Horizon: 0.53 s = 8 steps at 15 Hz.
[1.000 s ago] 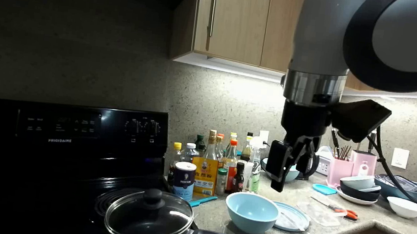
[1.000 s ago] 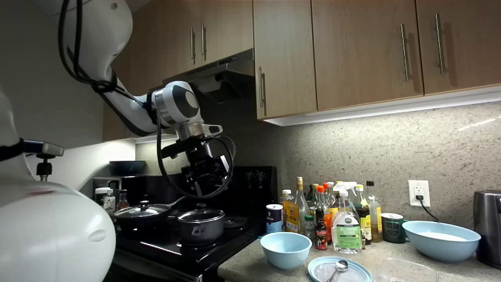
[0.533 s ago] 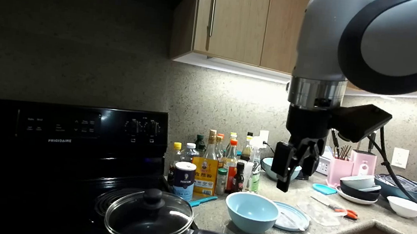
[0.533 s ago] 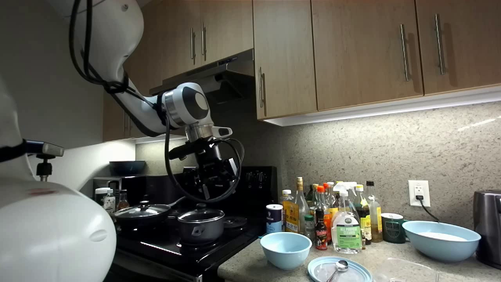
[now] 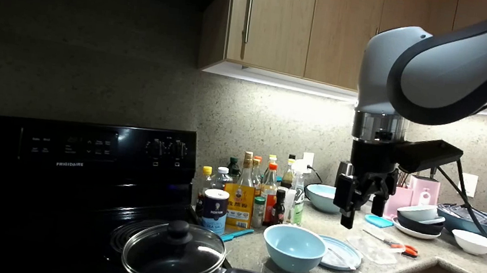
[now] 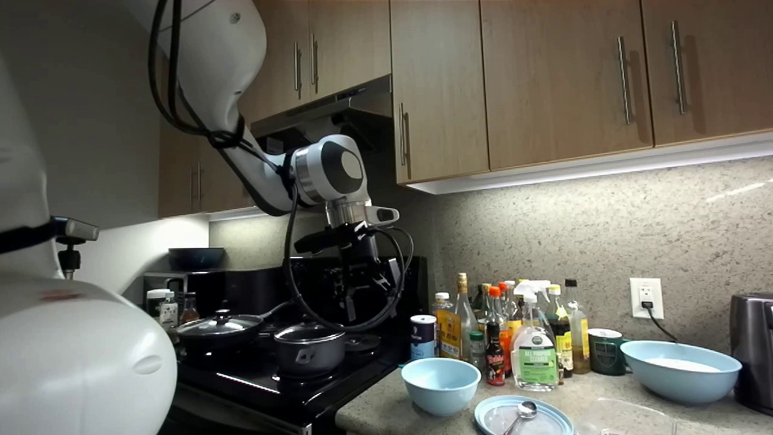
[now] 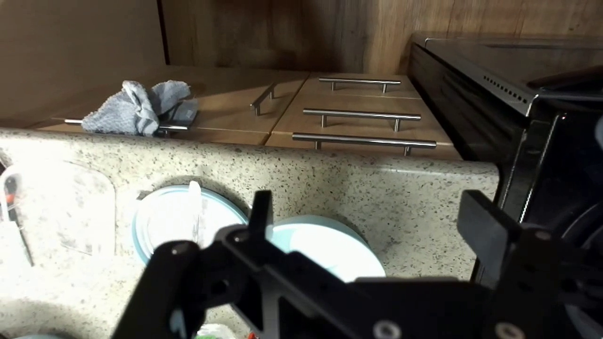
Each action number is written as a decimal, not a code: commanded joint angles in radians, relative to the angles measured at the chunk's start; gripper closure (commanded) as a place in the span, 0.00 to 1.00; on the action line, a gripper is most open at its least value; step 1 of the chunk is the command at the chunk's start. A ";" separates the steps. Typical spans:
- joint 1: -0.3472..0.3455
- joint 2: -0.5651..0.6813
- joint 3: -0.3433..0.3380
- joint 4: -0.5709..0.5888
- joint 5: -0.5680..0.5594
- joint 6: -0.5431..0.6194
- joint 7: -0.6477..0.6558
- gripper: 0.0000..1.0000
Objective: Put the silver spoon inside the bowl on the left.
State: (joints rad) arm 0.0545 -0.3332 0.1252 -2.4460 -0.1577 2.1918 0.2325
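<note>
The silver spoon (image 6: 527,410) rests on a round light blue lid (image 6: 554,421), its handle pointing toward the lower edge of that exterior view. Just beside the lid, at the stove end of the counter, stands the left light blue bowl (image 6: 441,388), upright and with nothing visible in it; it also shows in an exterior view (image 5: 292,249). My gripper (image 5: 363,214) hangs in the air well above the counter, pointing down, fingers wide apart. In the wrist view the bowl (image 7: 330,247) is partly covered by the gripper (image 7: 366,207); nothing is between the fingers.
Several bottles (image 6: 495,356) and a spray cleaner (image 6: 536,356) line the back wall. A wider blue bowl (image 6: 681,371) stands beside the kettle (image 6: 752,350). A lidded pot (image 5: 174,256) sits on the stove, its handle reaching toward the bowl. Scissors (image 5: 406,249) lie on the counter.
The arm has swung to the right and come down somewhat in both exterior views. Its gripper stays open. Bowl, spoon and lid have not moved.
</note>
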 commanded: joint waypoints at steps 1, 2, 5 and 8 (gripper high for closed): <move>-0.002 0.000 0.005 0.002 0.002 -0.002 -0.001 0.00; 0.000 -0.001 0.009 0.002 0.002 -0.002 -0.001 0.00; -0.006 0.009 0.003 0.005 0.006 -0.004 0.000 0.00; -0.058 0.052 -0.049 0.012 -0.004 -0.033 0.002 0.00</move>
State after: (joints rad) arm 0.0448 -0.3230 0.1136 -2.4453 -0.1578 2.1865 0.2355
